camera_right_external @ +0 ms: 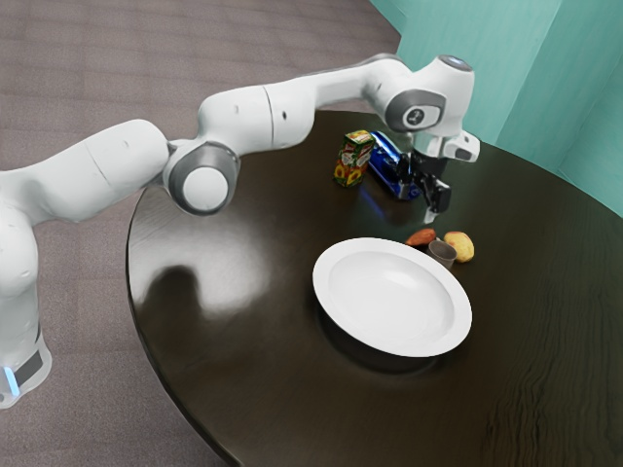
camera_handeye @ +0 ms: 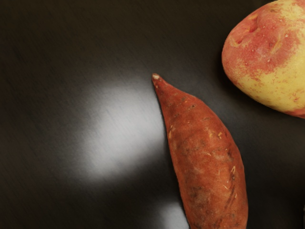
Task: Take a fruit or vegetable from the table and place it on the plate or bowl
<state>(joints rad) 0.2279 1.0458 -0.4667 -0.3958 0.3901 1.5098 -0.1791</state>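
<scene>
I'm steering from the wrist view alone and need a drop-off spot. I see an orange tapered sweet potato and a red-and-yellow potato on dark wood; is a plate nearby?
Observer: Yes, a white round plate lies on the dark round table, beside the sweet potato.
Operator: Anything between them?
Observer: A small brown cup stands by the plate's rim, next to the red-and-yellow potato.
Operator: Where's my gripper?
Observer: The black gripper hangs above the sweet potato.

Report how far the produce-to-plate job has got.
Done: nothing, the plate is bare. In hand: the end effector hangs over the sweet potato, which lies on the table. Left: grasp, lift, set on plate.
</scene>
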